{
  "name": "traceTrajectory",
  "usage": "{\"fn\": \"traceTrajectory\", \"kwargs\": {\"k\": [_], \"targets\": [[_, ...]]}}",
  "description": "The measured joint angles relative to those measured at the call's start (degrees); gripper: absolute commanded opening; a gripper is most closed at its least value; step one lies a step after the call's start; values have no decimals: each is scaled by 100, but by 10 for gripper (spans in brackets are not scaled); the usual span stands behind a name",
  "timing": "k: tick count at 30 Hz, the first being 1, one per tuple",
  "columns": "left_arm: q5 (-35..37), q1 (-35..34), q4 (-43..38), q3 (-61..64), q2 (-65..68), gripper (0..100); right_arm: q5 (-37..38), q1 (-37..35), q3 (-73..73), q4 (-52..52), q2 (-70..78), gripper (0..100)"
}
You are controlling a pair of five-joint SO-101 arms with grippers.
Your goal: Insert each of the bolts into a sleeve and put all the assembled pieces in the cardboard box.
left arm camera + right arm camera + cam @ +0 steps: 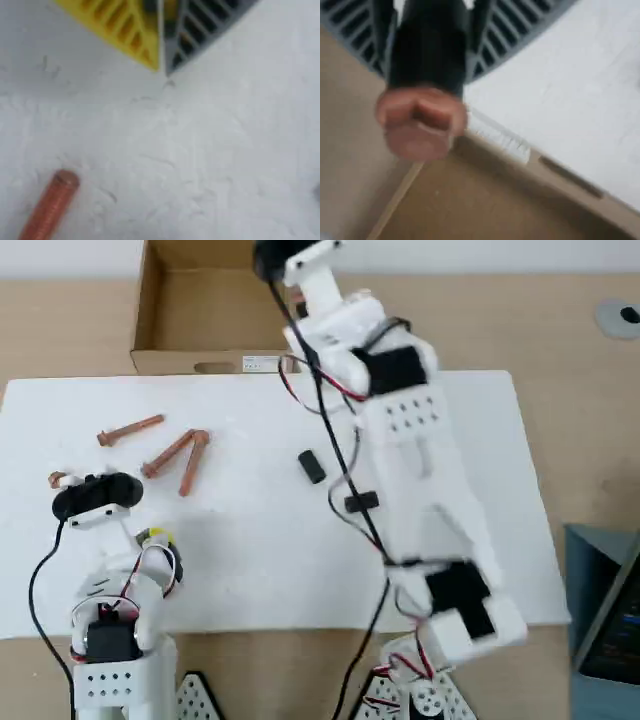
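My right gripper is shut on a black sleeve with a copper bolt head sticking out of its end. It hangs just outside the open cardboard box, by the corner next to the mat. In the high view that gripper is at the box's right side. My left gripper is shut with nothing in it, just above the white mat, and a copper bolt lies close by. Three more bolts and two loose black sleeves lie on the mat.
The white mat covers the middle of the wooden table. My right arm stretches across the mat's right half. A grey device sits at the right edge, and a round fitting at the far right corner.
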Motion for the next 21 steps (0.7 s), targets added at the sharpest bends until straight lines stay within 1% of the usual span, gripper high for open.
{"fn": "traceTrajectory", "kwargs": {"k": [7,14,21], "targets": [[0,0,0,0,0,5,123,0,-1248,-1037,1864,9],[0,0,0,0,0,5,123,0,-2927,-1160,3499,10],[0,0,0,0,0,5,123,-185,-4378,-1160,4818,12]]}}
